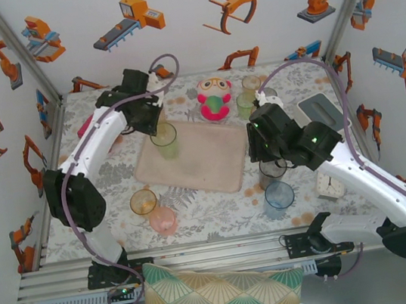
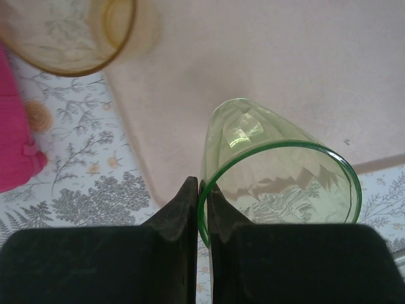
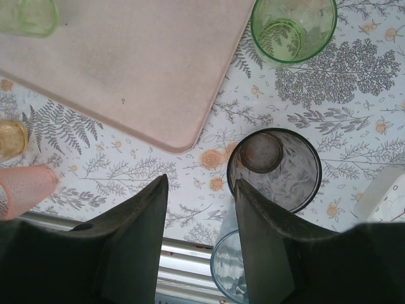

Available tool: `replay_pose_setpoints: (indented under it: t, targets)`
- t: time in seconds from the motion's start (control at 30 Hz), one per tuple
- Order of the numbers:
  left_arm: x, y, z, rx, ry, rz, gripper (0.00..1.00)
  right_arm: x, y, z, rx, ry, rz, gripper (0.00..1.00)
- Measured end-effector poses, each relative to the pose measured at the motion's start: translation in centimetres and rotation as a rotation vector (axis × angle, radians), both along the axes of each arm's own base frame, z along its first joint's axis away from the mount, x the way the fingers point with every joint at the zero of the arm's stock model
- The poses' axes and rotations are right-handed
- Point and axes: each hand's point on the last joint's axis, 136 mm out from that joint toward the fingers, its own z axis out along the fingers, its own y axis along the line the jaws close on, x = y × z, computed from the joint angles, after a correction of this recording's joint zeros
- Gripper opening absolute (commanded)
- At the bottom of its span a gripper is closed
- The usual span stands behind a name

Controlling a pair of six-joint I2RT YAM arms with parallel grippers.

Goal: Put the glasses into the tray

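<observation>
The left pincer (image 2: 202,190) pinches the rim of a green glass (image 2: 272,164), upright over the tray (image 2: 253,57) near its corner. Placing looks underway, so letting go comes next. The right pincer (image 3: 201,196) hangs spread beside a grey glass (image 3: 278,171) on the bench (image 3: 329,95).

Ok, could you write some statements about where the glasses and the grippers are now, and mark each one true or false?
1. The left gripper is shut on the rim of the green glass. True.
2. The right gripper holds the grey glass. False: its jaws are open and empty, and the grey glass stands ungripped on the table.
3. The plush toy lies on the tray. False: it is on the table beyond the tray's far edge.
4. The pink glass and the amber glass are on the table, off the tray. True.
</observation>
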Motion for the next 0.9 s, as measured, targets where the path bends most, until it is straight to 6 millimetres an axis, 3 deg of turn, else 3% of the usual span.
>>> replay_pose_setpoints:
  t: [0.23,0.43,0.9]
  targets:
    - [2.2,3.1,1.5,-0.014,-0.045,0.075,0.11,0.1,0.1,-0.2,0.002,-0.002,0.000,0.46]
    - [4.2,5.1,1.5,-0.021,-0.051,0.129,0.11,-0.1,-0.1,-0.1,0.008,-0.008,0.000,0.46]
    - [6.3,6.3,-2.4,-0.001,0.010,0.167,0.11,-0.2,-0.2,0.2,0.016,-0.016,0.000,0.46]
